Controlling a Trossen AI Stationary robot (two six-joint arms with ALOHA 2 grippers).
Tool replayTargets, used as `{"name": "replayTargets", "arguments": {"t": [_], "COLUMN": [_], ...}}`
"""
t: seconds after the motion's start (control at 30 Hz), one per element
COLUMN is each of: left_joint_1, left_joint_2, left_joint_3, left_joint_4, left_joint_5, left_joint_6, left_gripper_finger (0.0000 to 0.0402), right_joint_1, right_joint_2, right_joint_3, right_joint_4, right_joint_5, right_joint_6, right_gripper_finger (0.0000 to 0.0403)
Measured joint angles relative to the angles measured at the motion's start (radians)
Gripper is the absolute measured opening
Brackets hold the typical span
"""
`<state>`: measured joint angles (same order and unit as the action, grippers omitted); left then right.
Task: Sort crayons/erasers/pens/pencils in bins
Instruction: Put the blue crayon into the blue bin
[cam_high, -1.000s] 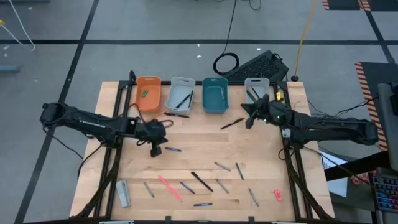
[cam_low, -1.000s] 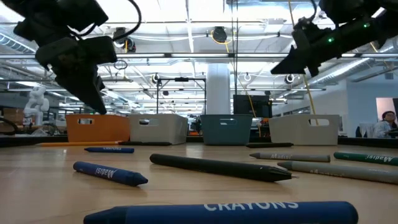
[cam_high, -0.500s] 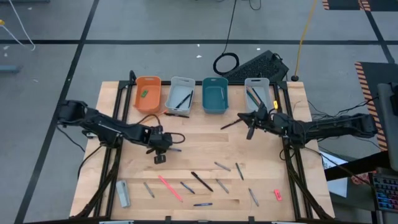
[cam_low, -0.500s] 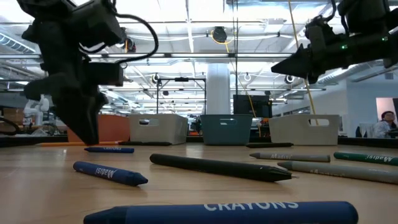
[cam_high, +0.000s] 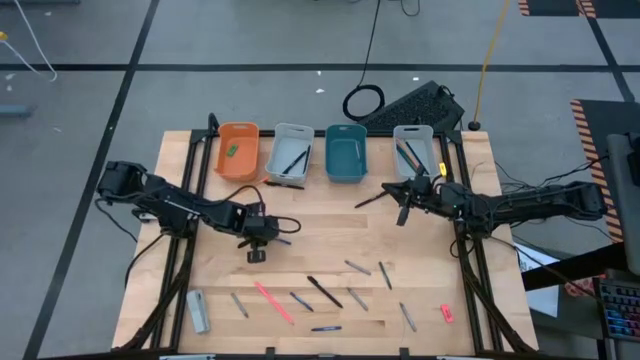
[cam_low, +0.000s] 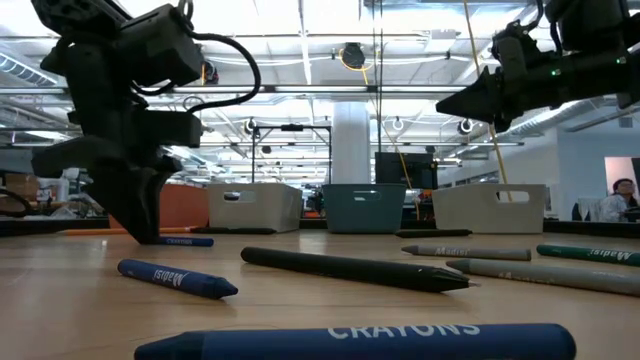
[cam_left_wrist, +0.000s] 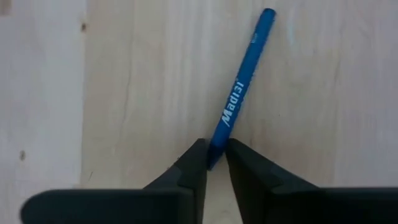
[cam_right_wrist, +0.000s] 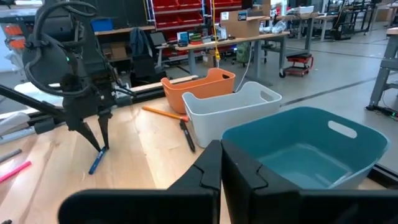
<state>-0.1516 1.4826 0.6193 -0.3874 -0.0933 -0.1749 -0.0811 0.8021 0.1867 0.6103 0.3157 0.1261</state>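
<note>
The fingers of the left gripper (cam_left_wrist: 211, 163) are pinched around the lower end of a blue crayon (cam_left_wrist: 237, 87), which lies flat on the worktop (cam_high: 330, 235); the grip sits at the tip, probably because that end was nearest on the way down. In the overhead view this gripper (cam_high: 262, 234) is left of centre, the crayon (cam_high: 283, 240) poking out to its right. In the low view it stands at the left of the frame, tips on the wood (cam_low: 150, 225).

The right gripper (cam_high: 405, 198) hangs in the upper right of the overhead view, above the worktop and just below the far grey bin (cam_high: 412, 142). Its fingers are pressed together on nothing, as the right wrist view shows (cam_right_wrist: 221, 163); I judge it idle.

The bins line the top edge: orange bin (cam_high: 238, 150) holding a green eraser (cam_high: 232, 150), near grey bin (cam_high: 290, 150), teal bin (cam_high: 345, 153). A pink-red eraser (cam_high: 446, 313) waits at lower right, with loose sticks (cam_high: 324, 291) scattered along the bottom.
</note>
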Motion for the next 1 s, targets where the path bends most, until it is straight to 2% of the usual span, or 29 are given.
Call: {"name": "replayTargets", "arguments": {"t": [0.27,0.37,0.57,0.83,1.0], "left_joint_1": [0.003,0.01,0.012,0.012,0.013], "left_joint_2": [-0.001,-0.016,-0.039,-0.038,-0.039], "left_joint_3": [-0.001,-0.002,-0.006,-0.007,-0.006], "left_joint_4": [-0.003,0.002,-0.004,0.072,0.107], "left_joint_5": [0.059,0.103,0.118,0.108,0.101], "left_joint_6": [0.049,0.025,0.011,0.02,0.023], "left_gripper_finger": [0.0009,0.0011,0.0013,0.0004,0.0003], "right_joint_1": [0.0,0.0,0.012,0.081,0.111], "right_joint_2": [0.0,0.0,0.023,0.232,0.404], "right_joint_3": [0.0,0.0,0.0,0.005,0.071], "right_joint_4": [0.009,0.009,0.009,0.135,0.175], "right_joint_5": [-0.001,-0.002,-0.006,-0.007,-0.012], "right_joint_6": [0.0,0.005,0.044,0.132,0.146], "right_gripper_finger": [0.0,0.0,0.0,0.0,0.0]}}
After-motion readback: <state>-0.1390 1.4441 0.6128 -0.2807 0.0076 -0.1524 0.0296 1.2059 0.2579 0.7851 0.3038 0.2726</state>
